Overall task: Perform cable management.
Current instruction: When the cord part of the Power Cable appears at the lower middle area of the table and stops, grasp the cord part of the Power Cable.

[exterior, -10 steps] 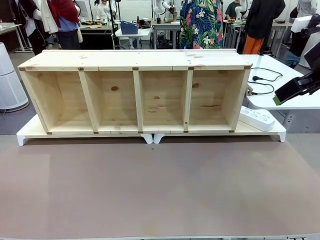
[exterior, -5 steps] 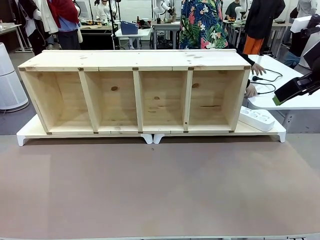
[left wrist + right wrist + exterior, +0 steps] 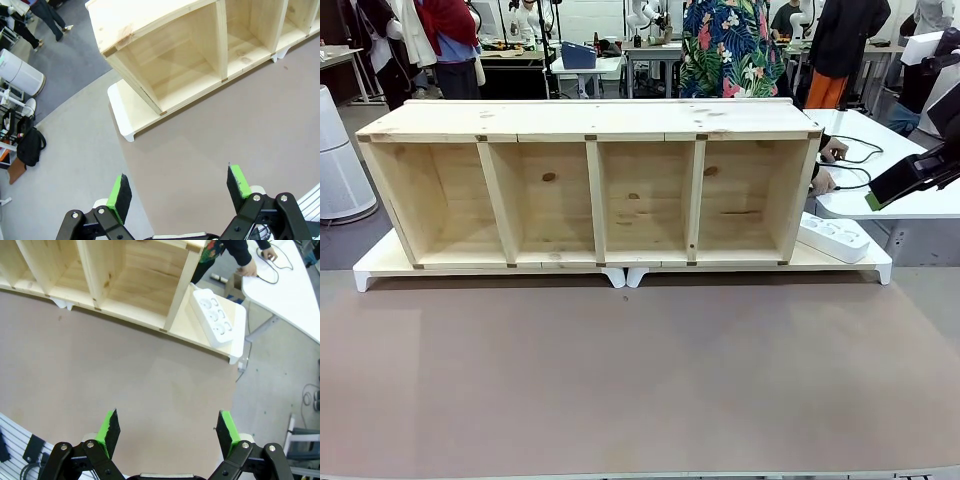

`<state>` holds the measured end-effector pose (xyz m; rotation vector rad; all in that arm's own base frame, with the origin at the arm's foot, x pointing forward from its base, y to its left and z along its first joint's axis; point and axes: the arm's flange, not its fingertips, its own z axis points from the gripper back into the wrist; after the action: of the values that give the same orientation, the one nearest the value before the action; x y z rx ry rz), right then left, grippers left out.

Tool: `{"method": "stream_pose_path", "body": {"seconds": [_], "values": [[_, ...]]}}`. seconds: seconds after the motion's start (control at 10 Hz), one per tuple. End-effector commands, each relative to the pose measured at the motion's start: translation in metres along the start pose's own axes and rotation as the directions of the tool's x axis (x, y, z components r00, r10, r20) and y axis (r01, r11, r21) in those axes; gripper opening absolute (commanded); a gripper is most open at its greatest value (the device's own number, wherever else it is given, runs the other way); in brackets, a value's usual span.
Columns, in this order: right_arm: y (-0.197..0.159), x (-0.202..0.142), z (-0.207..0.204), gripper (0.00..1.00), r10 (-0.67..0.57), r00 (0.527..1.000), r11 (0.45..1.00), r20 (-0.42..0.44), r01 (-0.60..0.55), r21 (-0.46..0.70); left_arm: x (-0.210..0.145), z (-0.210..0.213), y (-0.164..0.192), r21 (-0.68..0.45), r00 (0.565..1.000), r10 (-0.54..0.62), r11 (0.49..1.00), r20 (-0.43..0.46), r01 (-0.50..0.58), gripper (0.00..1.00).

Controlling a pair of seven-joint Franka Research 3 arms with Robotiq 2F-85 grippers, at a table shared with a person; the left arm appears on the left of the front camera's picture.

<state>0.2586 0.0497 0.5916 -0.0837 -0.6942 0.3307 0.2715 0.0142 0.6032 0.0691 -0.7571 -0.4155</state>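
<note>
Cable (image 3: 860,158) lies loose on the white side table (image 3: 900,200) right of the wooden shelf (image 3: 590,120), a person's hand (image 3: 833,150) at its plug end; nothing looks tidied yet. Left end effector (image 3: 179,186) and right end effector (image 3: 167,432) hover wide open, holding nothing, over the brown table (image 3: 640,380) fronting the shelf. Busy lab behind.

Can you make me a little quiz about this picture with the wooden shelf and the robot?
1. True or false: the left hand and right hand are both open and empty.
2. Fill in: the wooden shelf has ___ compartments.
3. The cable lies: A in the shelf; B on the white side table; C in a robot hand.
Key: 1 true; 2 four; 3 B.
</note>
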Motion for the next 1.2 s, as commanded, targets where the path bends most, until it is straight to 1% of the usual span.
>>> {"method": "stream_pose_path", "body": {"seconds": [0.0, 1.1], "values": [[-0.001, 0.0001, -0.0001, 1.0, 0.001, 1.0, 1.0, 0.001, -0.001, -0.004, 0.0008, 0.001, -0.0005, 0.003, 1.0, 0.012, 1.0, 0.005, -0.012, 1.0], [-0.001, 0.0001, -0.0001, 1.0, 0.001, 1.0, 1.0, 0.001, -0.001, -0.004, 0.0008, 0.001, -0.0005, 0.003, 1.0, 0.012, 1.0, 0.005, -0.012, 1.0]]}}
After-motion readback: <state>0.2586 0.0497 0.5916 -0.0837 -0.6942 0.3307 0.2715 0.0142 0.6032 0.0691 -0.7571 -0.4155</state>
